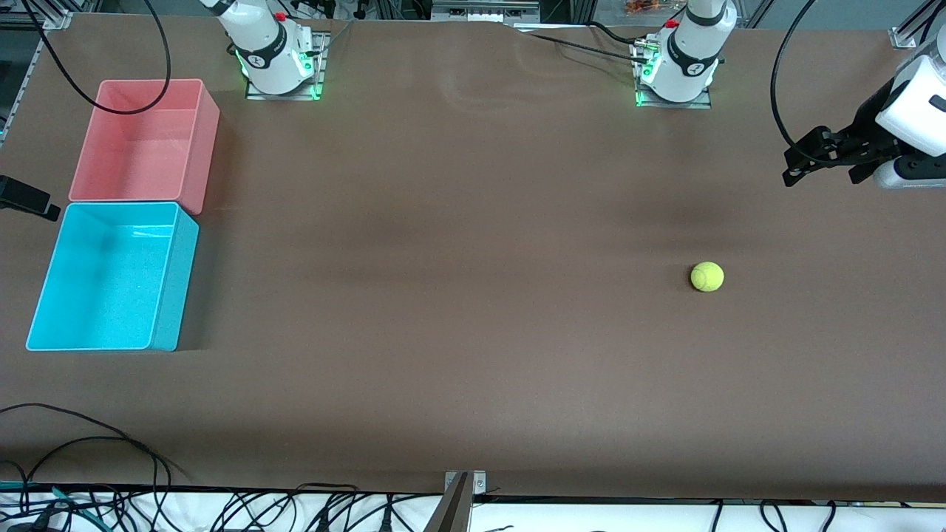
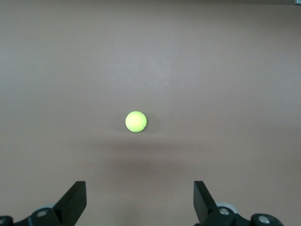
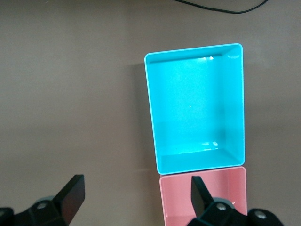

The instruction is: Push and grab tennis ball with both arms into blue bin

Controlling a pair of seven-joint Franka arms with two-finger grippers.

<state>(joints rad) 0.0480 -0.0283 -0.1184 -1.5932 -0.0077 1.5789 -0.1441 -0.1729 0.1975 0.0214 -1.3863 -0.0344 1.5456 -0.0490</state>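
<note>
Brown matting covered the whole table [image 1: 458, 222], flat and bare between the work items. Tennis ball [image 1: 707, 276] sat alone on it toward the left arm's end, nothing touching it. Taking the ball as my landmark: the blue bin [image 1: 111, 277] lay well apart from it at the right arm's end, empty, with a pink bin [image 1: 144, 140] touching the blue one's wall on the side farther from the front camera.

Risks as I judged them: the ball had a long open run to cover, and an off-centre push could send it curving away from the right arm or off the table edge nearest the camera. Too hard a shove and it might roll past the handover reach. The pink bin sat so close that a loose drop could land wrong.

My left gripper [image 1: 809, 159] hung in the air above the mat, short of the ball on the base side, fingers spread wide, holding nothing. My right gripper [image 3: 136, 197] hovered by the bins, jaws likewise fully apart and empty, the blue bin in its wrist view.
</note>
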